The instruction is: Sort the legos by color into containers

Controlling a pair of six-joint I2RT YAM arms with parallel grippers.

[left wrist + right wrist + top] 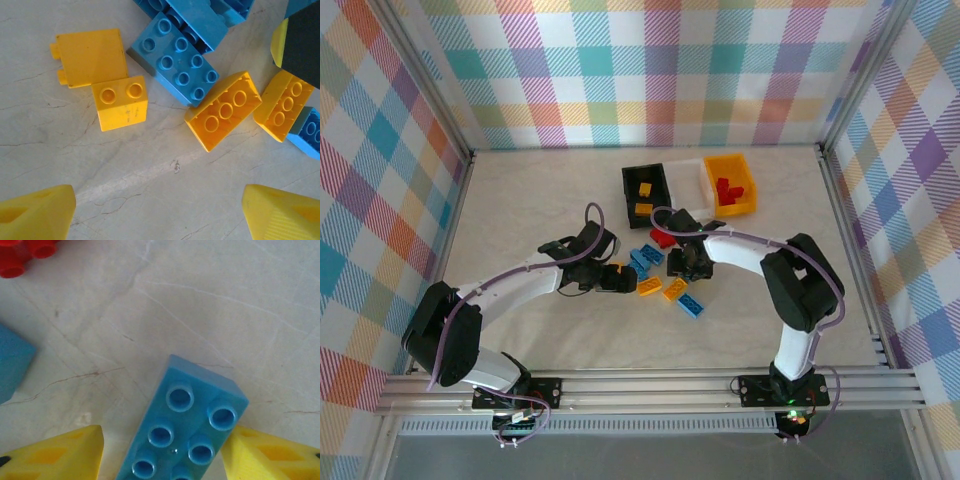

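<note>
Blue lego (pixel 186 420) lies between the fingers (pixel 60 455) of the right hand (pixel 165 436), not yet clamped. Left hand (pixel 159 194) released over loose bricks.

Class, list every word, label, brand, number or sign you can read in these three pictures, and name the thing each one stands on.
No text can be read anywhere.
Blue brick and yellow brick: no legible mark on them.
Black bin, white bin, yellow-orange bin: no label shows, and they are too small to check for fine print.
</note>
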